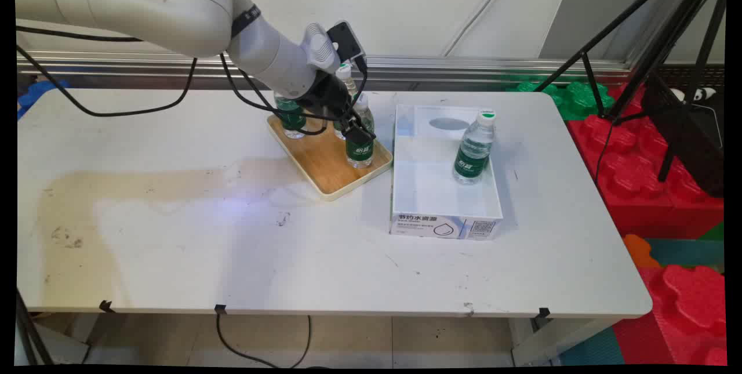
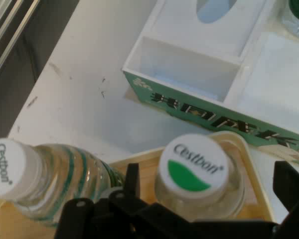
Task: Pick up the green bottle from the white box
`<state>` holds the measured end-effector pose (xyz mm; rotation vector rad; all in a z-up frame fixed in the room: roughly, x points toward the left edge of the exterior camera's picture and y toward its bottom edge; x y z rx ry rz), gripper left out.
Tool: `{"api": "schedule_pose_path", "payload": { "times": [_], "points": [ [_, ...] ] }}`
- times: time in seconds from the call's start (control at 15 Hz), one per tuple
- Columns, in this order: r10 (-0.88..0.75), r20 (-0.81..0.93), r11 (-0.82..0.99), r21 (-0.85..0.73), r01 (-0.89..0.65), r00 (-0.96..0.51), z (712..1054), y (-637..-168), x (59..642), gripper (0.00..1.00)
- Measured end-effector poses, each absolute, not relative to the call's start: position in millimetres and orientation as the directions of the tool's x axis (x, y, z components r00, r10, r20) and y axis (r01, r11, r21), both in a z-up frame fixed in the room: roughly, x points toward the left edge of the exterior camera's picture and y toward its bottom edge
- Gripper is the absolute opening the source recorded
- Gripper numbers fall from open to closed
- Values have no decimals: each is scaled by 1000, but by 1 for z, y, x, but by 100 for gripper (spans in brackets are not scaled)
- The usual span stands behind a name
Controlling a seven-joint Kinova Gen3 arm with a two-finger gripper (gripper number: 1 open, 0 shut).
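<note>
**A:** On the white worktop (image 1: 232, 258), your claw (image 1: 358, 130) hangs released over the wooden tray (image 1: 324, 171). Its fingers (image 2: 132, 174) stand either side of the nearest water bottle (image 2: 194, 169), with a gap showing on both sides.

**B:** And where does that bottle sit?

**A:** Upright at the tray's right end, just left of the open white box (image 1: 446, 228). Two more bottles (image 1: 290, 117) stand farther back on the tray, and a fourth bottle (image 1: 472, 153) stands inside the box.

**B:** How would it handle?

**A:** It looks full, so fairly heavy for you. The thin plastic is smooth and likely to give under a squeeze. Your firmest hold is probably at the neck, just under the cap.
</note>
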<state>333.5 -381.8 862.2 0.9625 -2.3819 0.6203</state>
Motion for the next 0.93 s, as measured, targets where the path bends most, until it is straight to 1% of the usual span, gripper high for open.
{"api": "schedule_pose_path", "payload": {
  "times": [0.27,0.47,0.73,0.93],
  "points": [
    [-495,606,634,-238,-736,-622,875,-373,339,100],
    [-475,614,630,-263,-731,-630,894,-359,340,100],
    [-450,631,635,-272,-723,-632,919,-340,328,100],
    [-437,648,645,-257,-719,-624,937,-326,307,100]
  ]
}}
